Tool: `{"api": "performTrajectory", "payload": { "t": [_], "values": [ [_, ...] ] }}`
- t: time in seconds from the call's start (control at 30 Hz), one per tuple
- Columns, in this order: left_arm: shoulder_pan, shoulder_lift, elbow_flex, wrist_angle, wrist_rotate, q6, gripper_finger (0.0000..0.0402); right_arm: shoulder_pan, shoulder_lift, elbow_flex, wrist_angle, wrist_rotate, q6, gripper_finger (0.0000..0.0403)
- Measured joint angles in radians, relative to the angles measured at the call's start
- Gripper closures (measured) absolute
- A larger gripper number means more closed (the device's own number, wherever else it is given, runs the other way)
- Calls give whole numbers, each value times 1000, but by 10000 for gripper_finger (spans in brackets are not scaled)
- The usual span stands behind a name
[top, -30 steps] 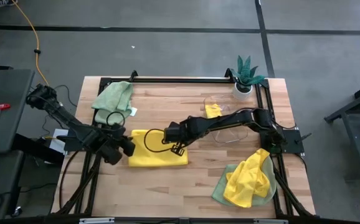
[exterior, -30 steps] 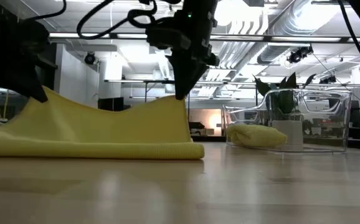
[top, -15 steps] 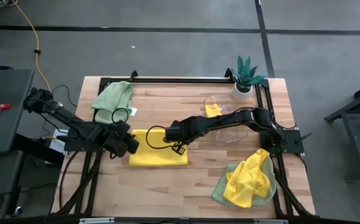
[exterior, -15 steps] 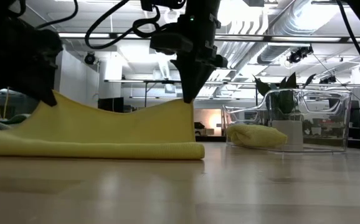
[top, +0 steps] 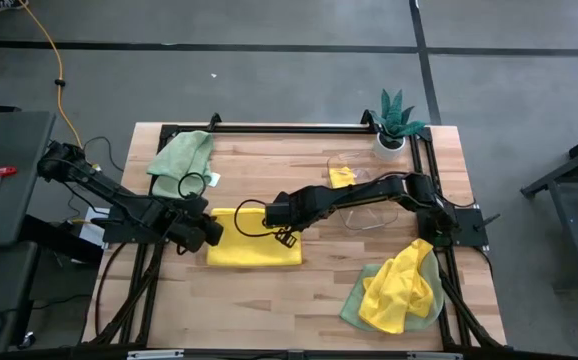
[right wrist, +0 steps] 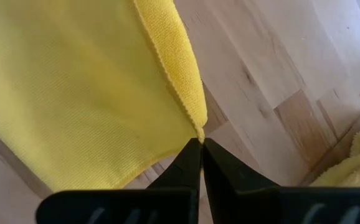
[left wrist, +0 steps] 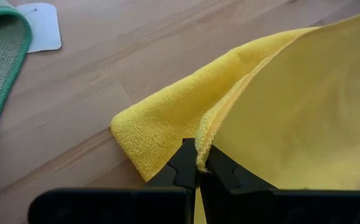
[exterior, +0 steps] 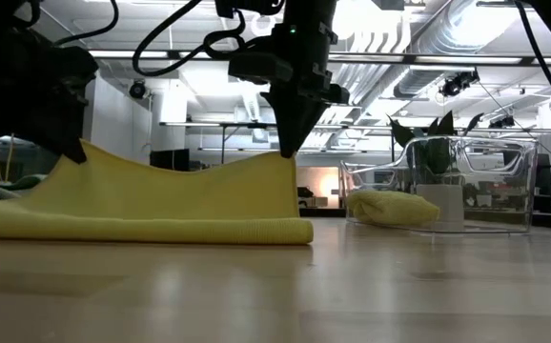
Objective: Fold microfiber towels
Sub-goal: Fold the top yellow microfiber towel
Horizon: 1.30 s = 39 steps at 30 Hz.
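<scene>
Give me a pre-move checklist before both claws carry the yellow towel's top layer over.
1. Left claw shut on yellow towel corner: ok.
2. Right claw shut on the other corner: ok.
3. Lifted edge level between claws: not ok, sags mid-span in the low view.
4. Bottom layer flat on table: ok.
5. Clear bin apart from the towel: ok.
6. Grip depth enough to hold: cannot tell, only the hem is pinched.
</scene>
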Motion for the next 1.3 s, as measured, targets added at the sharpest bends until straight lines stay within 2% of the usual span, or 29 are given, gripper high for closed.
{"api": "performTrajectory", "payload": {
  "t": [0.4,0.7,1.3],
  "values": [
    [0,0,0,-1,-49,-17,401,-19,0,0,11,36,0,403],
    [0,0,0,-78,-51,-149,401,-41,-1,0,25,34,-3,403],
    [0,0,0,-83,-90,-113,387,-43,-1,0,47,38,-7,402]
  ]
}}
